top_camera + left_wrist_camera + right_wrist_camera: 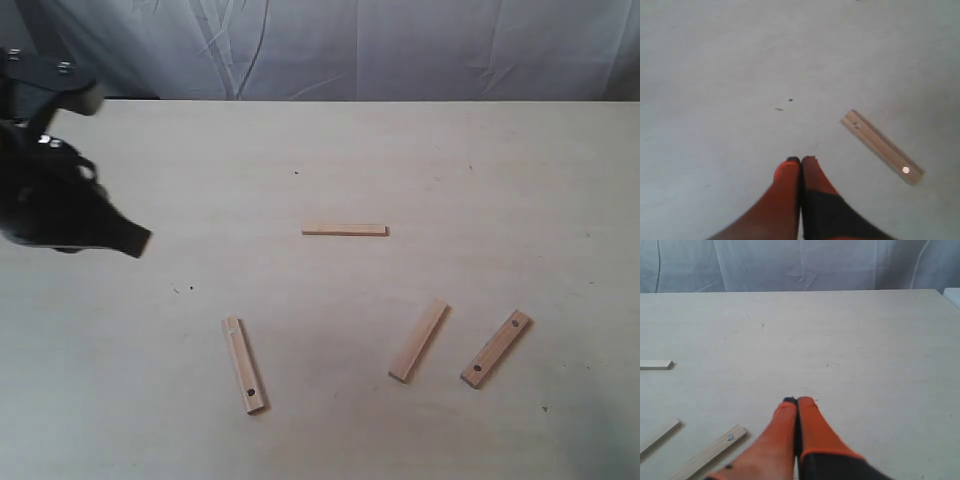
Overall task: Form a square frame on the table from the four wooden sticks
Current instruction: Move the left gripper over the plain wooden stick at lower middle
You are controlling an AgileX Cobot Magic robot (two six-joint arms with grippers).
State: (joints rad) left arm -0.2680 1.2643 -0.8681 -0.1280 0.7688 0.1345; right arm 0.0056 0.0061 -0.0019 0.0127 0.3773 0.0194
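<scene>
Four pale wooden sticks lie apart on the table (420,150); no square frame stands. One stick (344,230) lies crosswise near the middle. Another stick (243,364), with a dark hole, lies at the front left and also shows in the left wrist view as the stick (882,146). A plain stick (419,340) and a holed stick (496,348) slant at the front right; the holed stick (707,454) lies beside my right gripper (798,401), which is shut and empty. My left gripper (801,160) is shut and empty, its arm (60,200) over the table's left side. The right arm is out of the exterior view.
A grey-white cloth backdrop (350,45) hangs behind the table's far edge. A few tiny dark specks (183,289) mark the tabletop. In the right wrist view, the end of the middle stick (656,364) and part of the plain stick (660,436) show.
</scene>
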